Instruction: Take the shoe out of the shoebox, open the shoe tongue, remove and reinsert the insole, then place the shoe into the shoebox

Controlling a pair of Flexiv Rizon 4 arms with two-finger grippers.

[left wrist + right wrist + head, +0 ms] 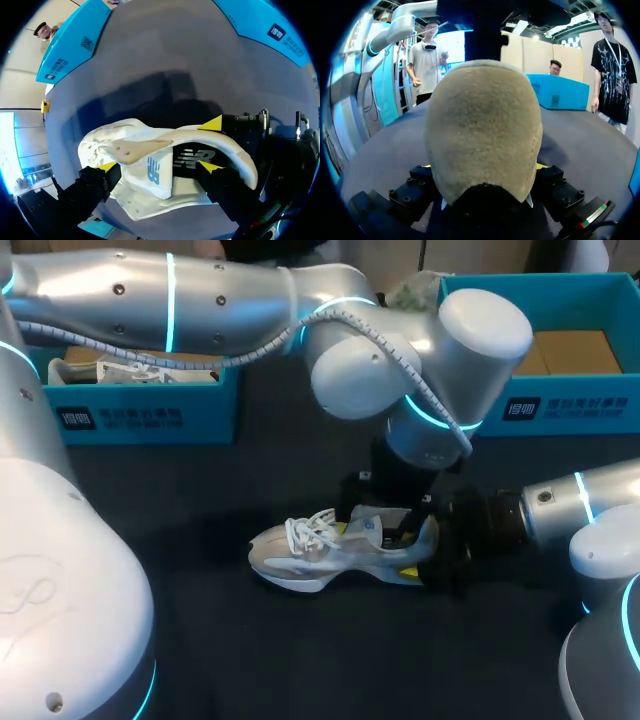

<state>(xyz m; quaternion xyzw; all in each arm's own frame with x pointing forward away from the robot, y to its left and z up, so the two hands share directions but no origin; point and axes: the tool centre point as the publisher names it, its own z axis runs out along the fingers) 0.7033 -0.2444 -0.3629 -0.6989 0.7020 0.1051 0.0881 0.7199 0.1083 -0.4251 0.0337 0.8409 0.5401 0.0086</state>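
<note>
A white and grey sneaker lies on the black table, toe to the left. My left arm reaches in from the left past the middle. Its gripper hangs over the shoe's mouth, open. In the left wrist view the fingers straddle the lifted white tongue, one tip beside the laces, the other over the dark insole. My right gripper comes in from the right. It is shut on the shoe's heel, which fills the space between its fingers.
A blue shoebox stands at the back left with white contents. A second blue box at the back right holds brown cardboard. Bare black table lies in front of the shoe.
</note>
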